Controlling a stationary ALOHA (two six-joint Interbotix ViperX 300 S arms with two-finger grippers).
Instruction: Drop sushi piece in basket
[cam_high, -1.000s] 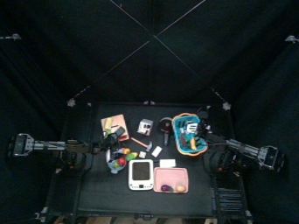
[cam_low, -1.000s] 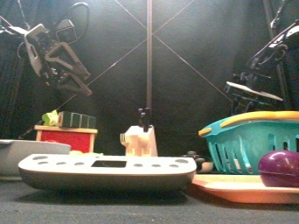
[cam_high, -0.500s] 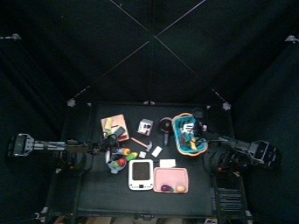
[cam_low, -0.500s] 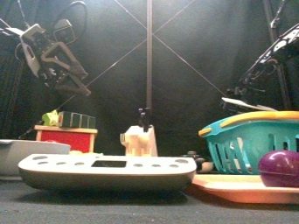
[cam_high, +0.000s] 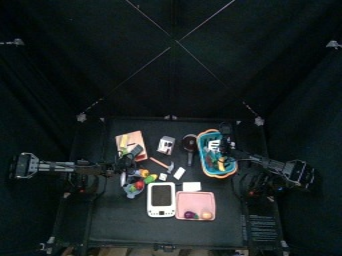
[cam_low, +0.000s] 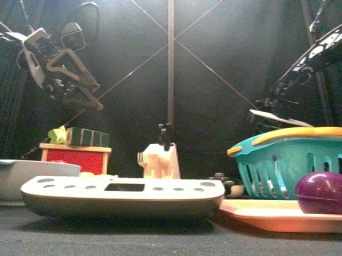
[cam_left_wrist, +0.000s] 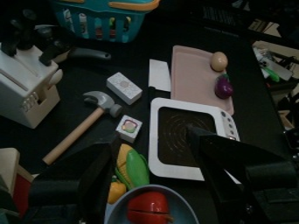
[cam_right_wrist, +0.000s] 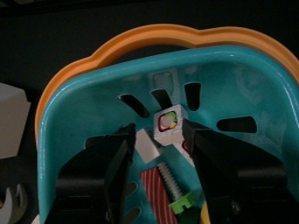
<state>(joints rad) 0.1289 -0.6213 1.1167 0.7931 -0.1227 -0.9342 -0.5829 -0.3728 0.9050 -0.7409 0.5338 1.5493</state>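
The teal-blue basket (cam_high: 210, 147) with an orange rim stands at the back right of the table; it also shows at the right in the front view (cam_low: 286, 160) and in the left wrist view (cam_left_wrist: 100, 17). My right gripper (cam_right_wrist: 163, 140) hangs open over the basket's inside (cam_right_wrist: 239, 105). A small white sushi piece (cam_right_wrist: 167, 121) with a coloured centre lies on the basket floor just past the fingertips, free of them. Other small items lie in the basket below it. My left gripper (cam_left_wrist: 146, 150) is open and empty, held high over the table's left (cam_low: 60, 75).
A pink tray (cam_high: 197, 205) with a toy eggplant (cam_left_wrist: 223, 87) and an egg stands at the front. A white toy stove lies beside it. A hammer (cam_left_wrist: 87, 122), small white pieces, a fruit bowl (cam_left_wrist: 146, 206) and an orange-tan box (cam_high: 130, 140) lie to the left.
My right gripper has shifted a little over the basket. The left arm has not moved.
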